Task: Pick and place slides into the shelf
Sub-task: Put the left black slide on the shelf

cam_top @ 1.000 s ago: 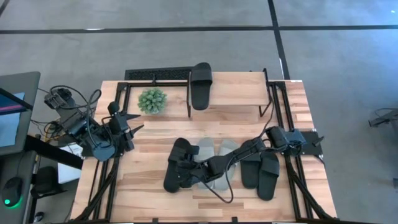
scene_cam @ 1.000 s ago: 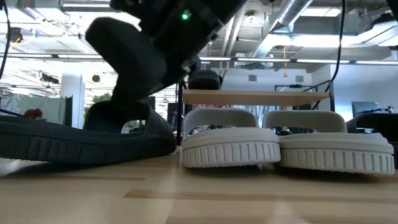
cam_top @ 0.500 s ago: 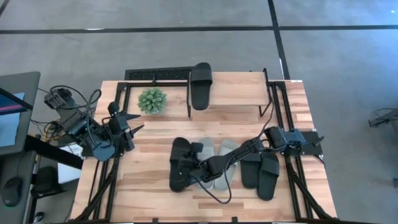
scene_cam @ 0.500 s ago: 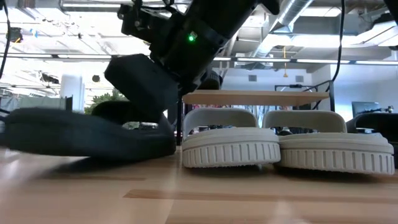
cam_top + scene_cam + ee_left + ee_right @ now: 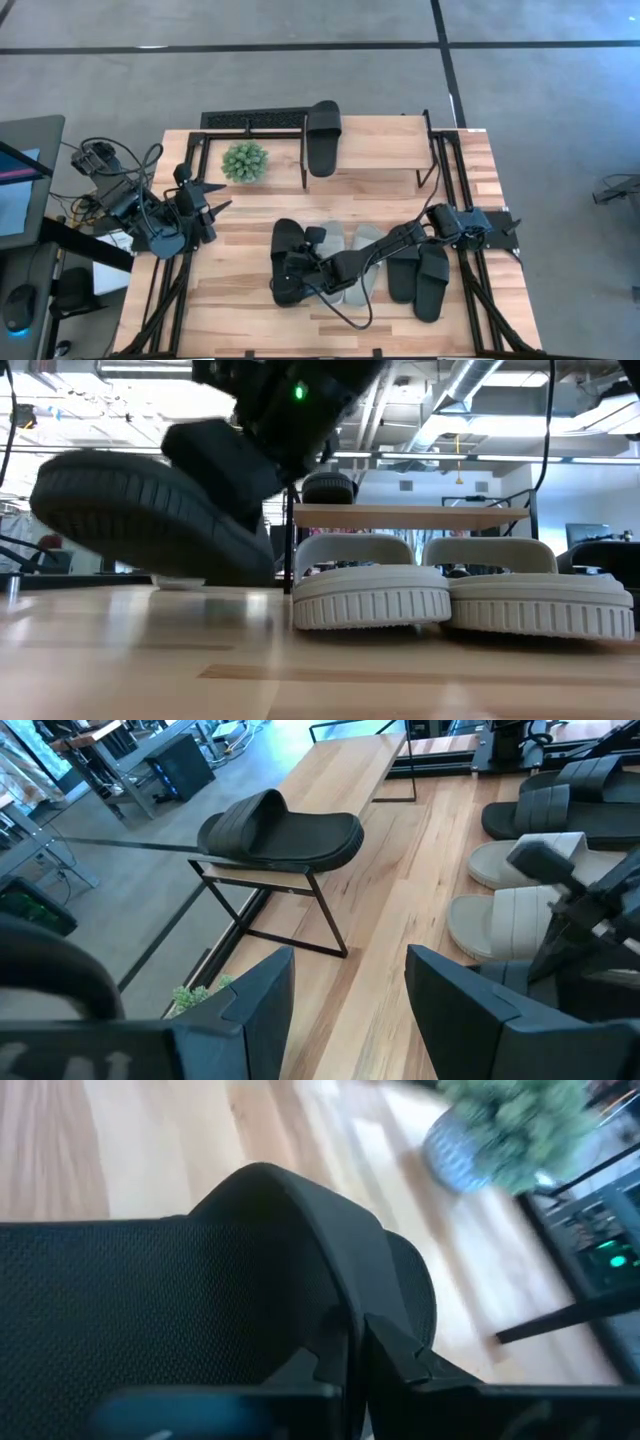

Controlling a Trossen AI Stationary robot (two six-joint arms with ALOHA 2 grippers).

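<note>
Matte black slide (image 5: 150,510) ribbed; tabletop (image 5: 300,670) glossy wood.

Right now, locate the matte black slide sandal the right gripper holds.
High view: matte black slide sandal at table centre, tilted off the wood in the right gripper, just left of the light grey pair.

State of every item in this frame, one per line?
Lifted black slide: gripped, tilted, off the table.
Black slide on shelf: lying flat.
Grey pair: flat on table.
Black pair: flat on table.
Right pincer: shut on lifted slide.
Left pincer: open, idle at table edge.
</note>
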